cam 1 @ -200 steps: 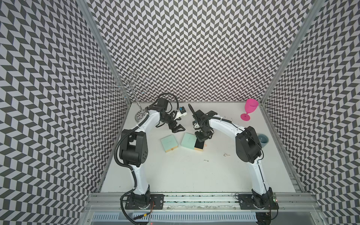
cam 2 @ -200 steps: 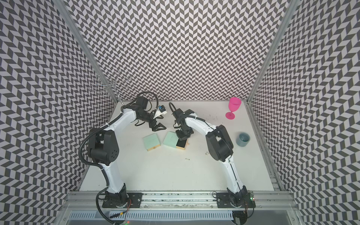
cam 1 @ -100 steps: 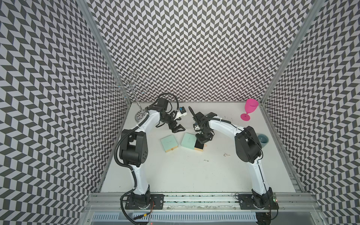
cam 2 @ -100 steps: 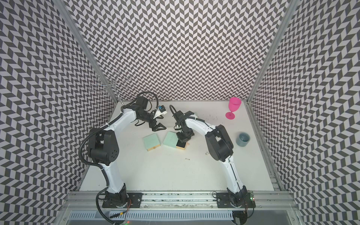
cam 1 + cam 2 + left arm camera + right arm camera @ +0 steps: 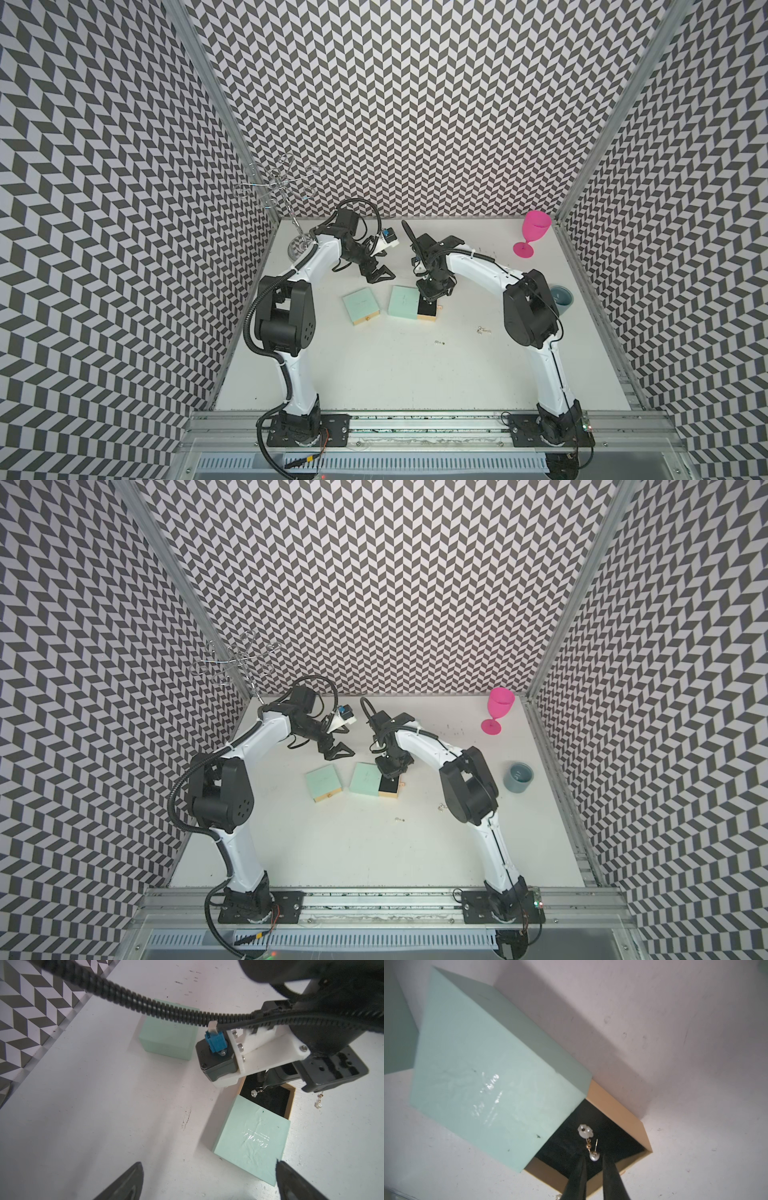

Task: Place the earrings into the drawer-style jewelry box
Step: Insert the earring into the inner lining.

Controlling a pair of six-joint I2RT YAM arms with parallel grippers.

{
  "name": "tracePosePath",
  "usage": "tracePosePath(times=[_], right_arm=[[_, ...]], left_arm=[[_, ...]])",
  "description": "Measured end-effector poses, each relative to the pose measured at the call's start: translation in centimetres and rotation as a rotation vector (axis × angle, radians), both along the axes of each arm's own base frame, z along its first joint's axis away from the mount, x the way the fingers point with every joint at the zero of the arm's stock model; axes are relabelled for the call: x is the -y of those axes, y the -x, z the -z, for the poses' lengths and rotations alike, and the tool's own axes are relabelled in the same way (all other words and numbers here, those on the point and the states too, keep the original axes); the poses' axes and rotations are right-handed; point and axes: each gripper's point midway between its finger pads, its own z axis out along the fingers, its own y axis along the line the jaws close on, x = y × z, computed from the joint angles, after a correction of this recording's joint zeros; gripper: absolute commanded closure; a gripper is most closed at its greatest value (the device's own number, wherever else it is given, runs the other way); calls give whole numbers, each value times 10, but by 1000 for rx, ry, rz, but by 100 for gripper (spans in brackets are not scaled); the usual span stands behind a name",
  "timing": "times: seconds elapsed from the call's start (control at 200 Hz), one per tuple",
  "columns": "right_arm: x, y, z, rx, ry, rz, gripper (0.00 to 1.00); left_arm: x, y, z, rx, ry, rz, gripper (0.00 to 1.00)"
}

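- The left pincer (image 5: pixel 381 277) hangs released, jaws spread wide, above the bare worktop (image 5: pixel 395 374) behind the shut box (image 5: pixel 360 305). It holds nothing.
- Just right of that box sits the jewelry box (image 5: pixel 403 302), a mint sleeve with its drawer (image 5: pixel 616 1103) pulled out towards the right arm, the black lining showing.
- The right pincer (image 5: pixel 594 1160) points down into the drawer, its jaws a narrow gap apart. It appears to grasp nothing.
- One earring (image 5: pixel 584 1130) lies on the lining with its pale flower piece furthest from the tips. Its pearl rests at the mouth of the gap, smaller than the gap and seemingly free of both fingers.
- A second earring (image 5: pixel 318 1103) lies on the worktop just beside the drawer's outer wall.
- Further right and nearer the arm bases, two small clusters (image 5: pixel 439 342) and (image 5: pixel 483 330) lie loose on the worktop, well apart from the box.
- Handling, as a judgement: each piece looks very light, hard and smooth, with beads linked loosely to a thin post, so it probably swings and slips easily.
- The bead or flower piece looks like the best hold, taken with the tips almost on the worktop. The fine post seems likely to bend or slide out.
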Motion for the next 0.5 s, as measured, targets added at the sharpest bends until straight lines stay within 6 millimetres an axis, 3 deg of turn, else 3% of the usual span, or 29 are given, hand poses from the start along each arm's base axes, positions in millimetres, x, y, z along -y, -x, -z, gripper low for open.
tracePosePath(times=[0.185, 0.496], right_arm=[[0, 0, 0, 1, -2, -1, 91], [-5, -5, -1, 17, -23, -1, 92]], left_arm=[[2, 2, 0, 2, -2, 11, 1], [10, 11, 4, -9, -12, 50, 5]])
